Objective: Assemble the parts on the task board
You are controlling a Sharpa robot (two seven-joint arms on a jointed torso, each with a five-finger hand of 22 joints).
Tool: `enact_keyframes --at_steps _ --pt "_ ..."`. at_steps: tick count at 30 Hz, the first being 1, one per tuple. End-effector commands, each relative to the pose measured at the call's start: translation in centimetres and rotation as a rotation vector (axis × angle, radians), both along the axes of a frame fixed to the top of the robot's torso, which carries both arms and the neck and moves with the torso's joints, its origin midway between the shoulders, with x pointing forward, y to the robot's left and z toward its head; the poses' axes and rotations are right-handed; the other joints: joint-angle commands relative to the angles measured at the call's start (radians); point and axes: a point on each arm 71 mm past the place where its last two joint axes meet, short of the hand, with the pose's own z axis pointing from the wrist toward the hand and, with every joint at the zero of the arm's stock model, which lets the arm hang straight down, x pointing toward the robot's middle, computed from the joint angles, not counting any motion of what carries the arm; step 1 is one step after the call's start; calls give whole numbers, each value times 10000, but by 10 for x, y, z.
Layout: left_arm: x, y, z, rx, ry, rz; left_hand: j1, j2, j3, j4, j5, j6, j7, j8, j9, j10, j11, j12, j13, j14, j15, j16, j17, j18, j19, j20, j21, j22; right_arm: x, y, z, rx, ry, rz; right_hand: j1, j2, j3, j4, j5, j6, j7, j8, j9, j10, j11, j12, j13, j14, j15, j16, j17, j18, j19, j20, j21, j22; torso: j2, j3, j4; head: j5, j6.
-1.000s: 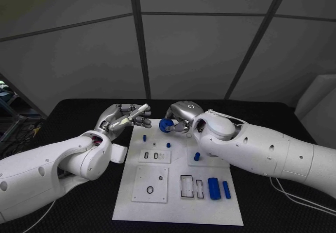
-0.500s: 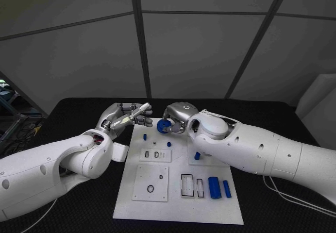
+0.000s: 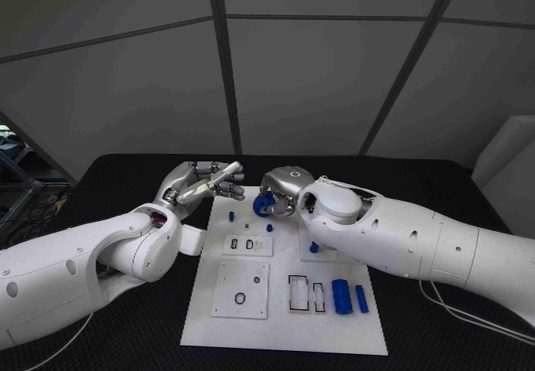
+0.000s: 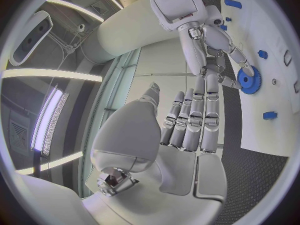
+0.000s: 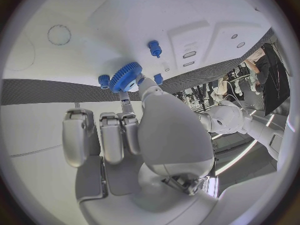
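While held by the right robot hand (image 3: pixel 285 188), blue gear (image 3: pixel 264 203) above task board (image 3: pixel 284 340).

The right hand (image 3: pixel 284 189) covers much of the blue gear (image 3: pixel 264 204) it holds at the far end of the white board (image 3: pixel 284 328), so whether the gear touches the board cannot be told. The right forearm hides the board's right edge and part of a small blue piece (image 3: pixel 313 248) beside it. The tiny blue pegs (image 3: pixel 231 217) near the far end are small, but their shapes can be made out in the wrist views. The left arm covers only a little of the board's left edge.
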Motion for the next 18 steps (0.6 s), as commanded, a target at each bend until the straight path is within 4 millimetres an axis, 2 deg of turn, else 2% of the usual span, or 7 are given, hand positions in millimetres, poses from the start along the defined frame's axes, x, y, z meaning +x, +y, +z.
enact_keyframes --at_steps 1,5,12,13,14,18 --pt "0 -1 1 2 -93 -138 -72 39 -43 -37 40 -59 43 -66 -2 -52 32 -21 -11 -74 3 -64 10 21 30 48 15 6 0 0 -4 -413 174 -25 -167 -50 63 11 -21 84 -114 -19 71 1058 39 25 2631 1040 18 46 2633 -61 49 -12 30 1152 -7 -1 10 -5 -12" --pt "0 -1 1 4 -92 -133 -72 39 -43 -37 40 -59 43 -66 -2 -52 32 -21 -11 -74 3 -64 10 21 30 48 15 6 2 -2 -4 -448 144 -180 -342 -171 94 -2 -169 -262 35 -268 -6 1058 167 25 2631 1040 128 46 2633 -53 14 73 7 1110 -1 -1 1 -2 -9" --pt "0 -1 1 6 -91 -129 -72 39 -43 -37 40 -59 43 -66 -2 -52 32 -21 -11 -74 3 -64 10 21 30 48 15 6 3 -5 -4 -450 70 -405 -597 -324 84 15 -444 -544 134 -429 -49 979 266 -86 2515 1040 236 46 2633 -39 -28 186 -22 1057 -3 0 -5 -10 -7" --pt "0 -1 1 8 -90 -125 -72 39 -43 -37 40 -59 43 -66 -2 -52 32 -21 -11 -74 3 -64 10 21 30 48 15 6 3 -5 -4 -441 75 -413 -757 -393 48 79 -724 -818 170 -465 -93 943 311 -135 2465 1040 273 46 2633 -34 -45 228 -34 1037 -3 2 -7 -13 5" --pt "0 -1 1 9 -89 -123 -72 39 -43 -37 40 -59 43 -66 -2 -52 32 -21 -11 -74 3 -64 10 21 30 48 15 6 3 -5 -4 -441 94 -415 -877 -421 25 143 -831 -967 184 -472 -113 937 329 -143 2457 1040 290 46 2633 -34 -45 250 -35 1038 -3 2 -7 -13 5" --pt "0 -1 1 15 -84 -111 -61 46 -40 -48 39 -56 43 -70 0 -52 32 -26 -10 -72 3 -80 23 22 30 51 16 6 4 -6 -6 -484 344 -412 -1683 -558 -63 725 -968 -1053 192 -401 -82 941 342 -137 2464 1040 322 46 2633 -33 -39 297 -33 1052 -4 0 9 -30 8"
